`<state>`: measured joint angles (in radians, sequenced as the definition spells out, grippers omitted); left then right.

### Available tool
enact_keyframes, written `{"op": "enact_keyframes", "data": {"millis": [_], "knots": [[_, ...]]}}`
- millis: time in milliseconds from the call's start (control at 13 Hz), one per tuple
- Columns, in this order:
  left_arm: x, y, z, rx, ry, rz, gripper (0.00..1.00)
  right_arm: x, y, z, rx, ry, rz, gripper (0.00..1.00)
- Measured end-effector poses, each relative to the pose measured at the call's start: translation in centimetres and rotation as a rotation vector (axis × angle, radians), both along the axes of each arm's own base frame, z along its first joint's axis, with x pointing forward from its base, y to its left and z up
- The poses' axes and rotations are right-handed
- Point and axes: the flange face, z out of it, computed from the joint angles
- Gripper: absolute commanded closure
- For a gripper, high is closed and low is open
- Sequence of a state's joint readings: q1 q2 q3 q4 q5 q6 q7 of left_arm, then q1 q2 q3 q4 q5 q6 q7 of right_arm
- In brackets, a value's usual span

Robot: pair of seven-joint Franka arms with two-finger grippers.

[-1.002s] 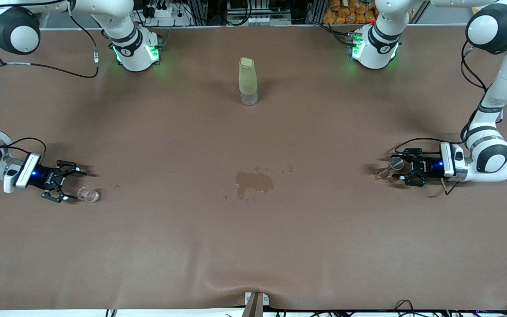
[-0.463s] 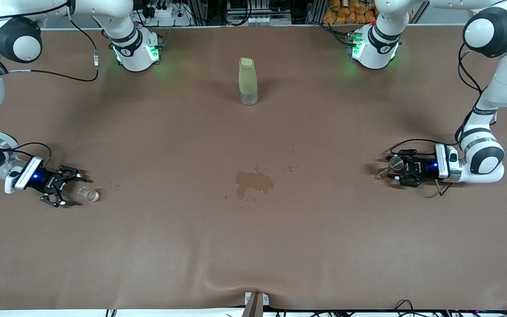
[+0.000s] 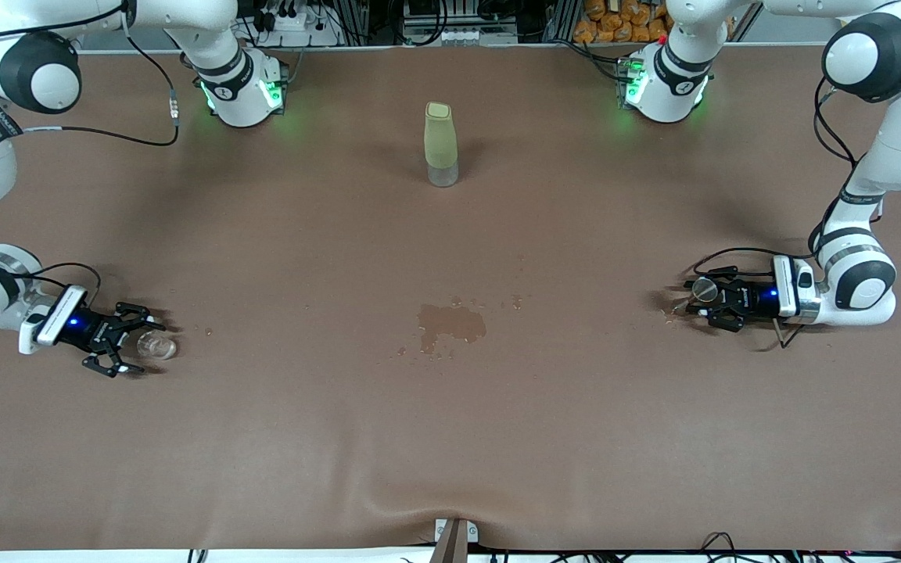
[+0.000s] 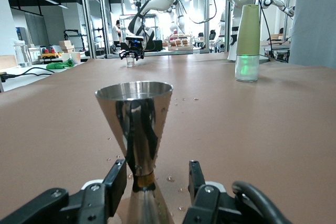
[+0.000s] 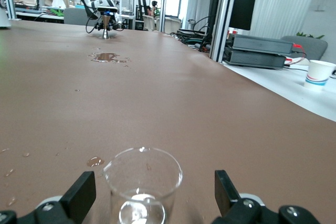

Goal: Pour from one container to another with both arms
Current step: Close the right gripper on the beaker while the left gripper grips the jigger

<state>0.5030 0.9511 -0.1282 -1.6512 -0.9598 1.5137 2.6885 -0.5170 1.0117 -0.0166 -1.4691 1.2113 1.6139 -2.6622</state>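
Jigger (image 4: 137, 145) base cut off, apparently.

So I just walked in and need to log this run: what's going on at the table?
Two robot arms are each closing in on a small vessel at their own end of the table. The right end effector is open around an upright clear glass cup. The left end effector is open around the waist of an upright metal jigger. A wet spill marks the middle of the table, and a green bottle stands untouched.
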Motion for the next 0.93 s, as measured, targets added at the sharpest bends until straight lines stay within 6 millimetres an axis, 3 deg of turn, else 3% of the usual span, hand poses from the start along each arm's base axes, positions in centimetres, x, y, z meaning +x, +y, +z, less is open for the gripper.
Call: {"op": "enact_keyframes", "data": {"millis": [617, 925], "knots": [[0.2, -0.2, 0.0, 0.005, -0.003, -0.003, 0.52, -0.8, 1.4, -2.9, 0.011, 0.015, 0.043, 0.00], [0.2, 0.1, 0.0, 0.009, -0.004, 0.002, 0.54, -0.9, 1.7, -3.1, 0.023, 0.014, 0.054, 0.00]]}}
